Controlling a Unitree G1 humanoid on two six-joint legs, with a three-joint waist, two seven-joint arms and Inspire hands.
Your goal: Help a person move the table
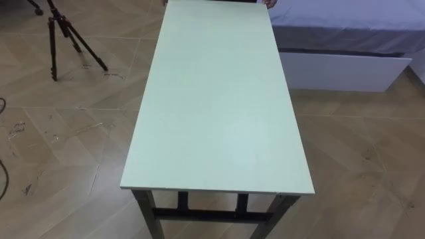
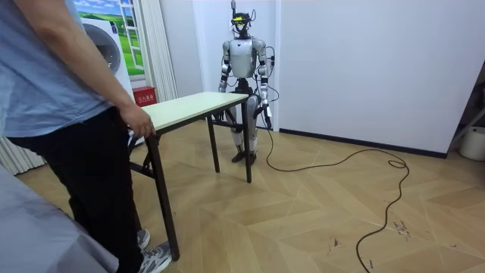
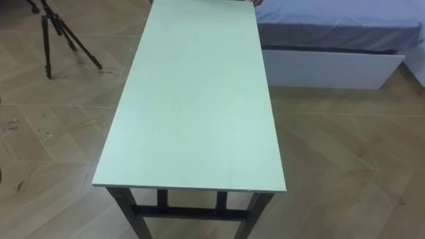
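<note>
I stand at one short end of the table (image 1: 216,99). Its top is pale green and flat, and its legs are dark. It stands on the wooden floor (image 1: 60,133). A person's hand (image 2: 140,121) holds the far end. A black tripod (image 1: 63,40) stands on the floor to the left. A bed (image 1: 345,30) sits on the floor at the far right.

You see the bench (image 1: 216,99) running lengthwise away from the robot: a long rectangular top, pale greenish white, smooth and level, on dark metal legs joined by a crossbar under the near end. It stands on the wood floor (image 1: 358,166), its far right corner close to a bed (image 1: 345,40). In the room view, a person's hand (image 2: 140,121) holds the corner of the end opposite the robot.
</note>
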